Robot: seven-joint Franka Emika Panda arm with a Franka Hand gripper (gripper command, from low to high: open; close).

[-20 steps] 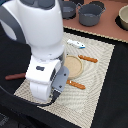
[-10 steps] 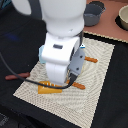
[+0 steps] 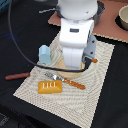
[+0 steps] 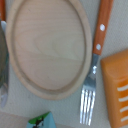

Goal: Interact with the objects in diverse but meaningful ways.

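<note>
In the exterior view my white arm stands over the beige placemat (image 3: 100,75), and the gripper (image 3: 74,65) is raised over a wooden plate (image 3: 61,64); its fingers are hidden. Just at the arm's left in that view stands the pale blue carton block (image 3: 45,54). The yellow-orange bread loaf (image 3: 50,87) lies on the mat's front part. A reddish-brown sausage stick (image 3: 17,76) lies off the mat on the dark table. The wrist view looks straight down on the plate (image 4: 47,47), with the bread loaf (image 4: 117,87) beside it. No fingers show there.
A wooden-handled fork (image 3: 67,81) lies between the plate and the loaf, seen close in the wrist view as the fork (image 4: 96,55). A grey pot (image 3: 100,12) and a bowl (image 3: 122,17) stand at the back. A small blue-green piece (image 4: 42,120) shows at the wrist picture's edge.
The arm has swung from the mat's front left corner toward the exterior view's right and back, now over the plate. The bread loaf has come into sight.
</note>
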